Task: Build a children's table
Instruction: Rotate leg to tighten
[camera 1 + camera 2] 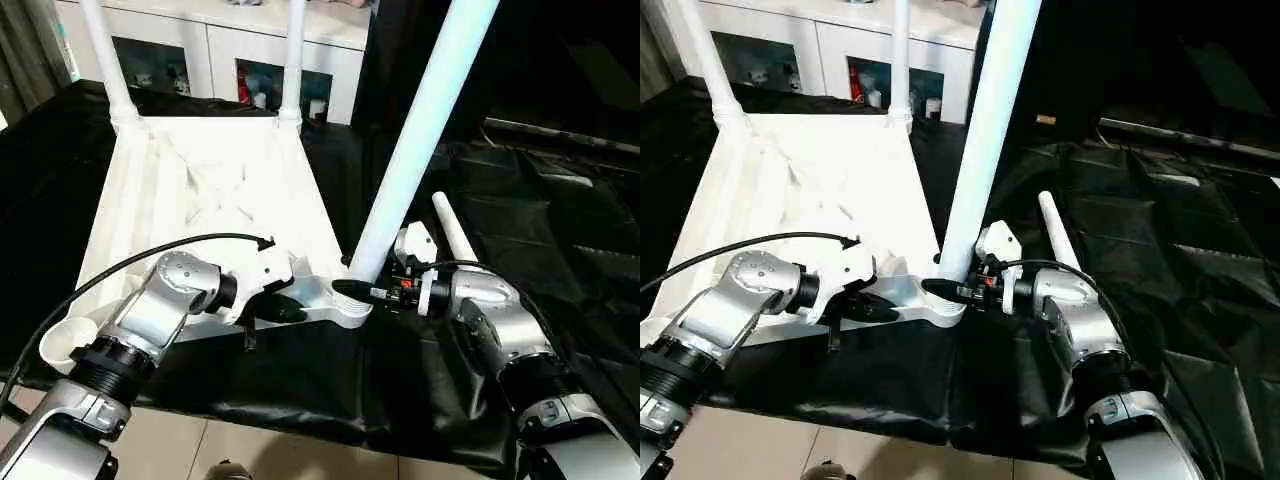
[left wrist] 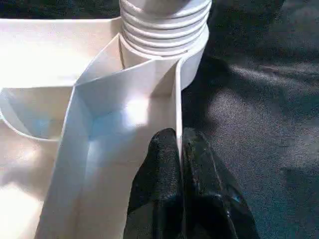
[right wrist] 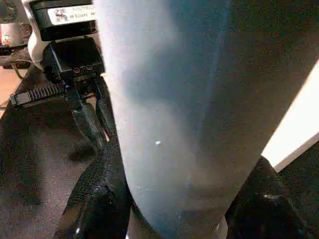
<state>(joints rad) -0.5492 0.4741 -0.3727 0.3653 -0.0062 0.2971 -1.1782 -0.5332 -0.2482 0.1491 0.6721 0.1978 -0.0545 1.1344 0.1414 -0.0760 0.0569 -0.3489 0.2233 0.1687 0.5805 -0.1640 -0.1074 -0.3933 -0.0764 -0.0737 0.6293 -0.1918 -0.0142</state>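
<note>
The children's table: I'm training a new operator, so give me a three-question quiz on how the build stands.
1. True or false: the right tool is closed around the near leg low down by its corner socket.
2. How many legs stand upright in the tabletop? A) one B) three C) four
3. Fill in: the left tool is pinched on the tabletop's thin ___ near that socket.

Key: 1 true; 2 B, with the spare leg lying on the black cloth; 3 rim.
</note>
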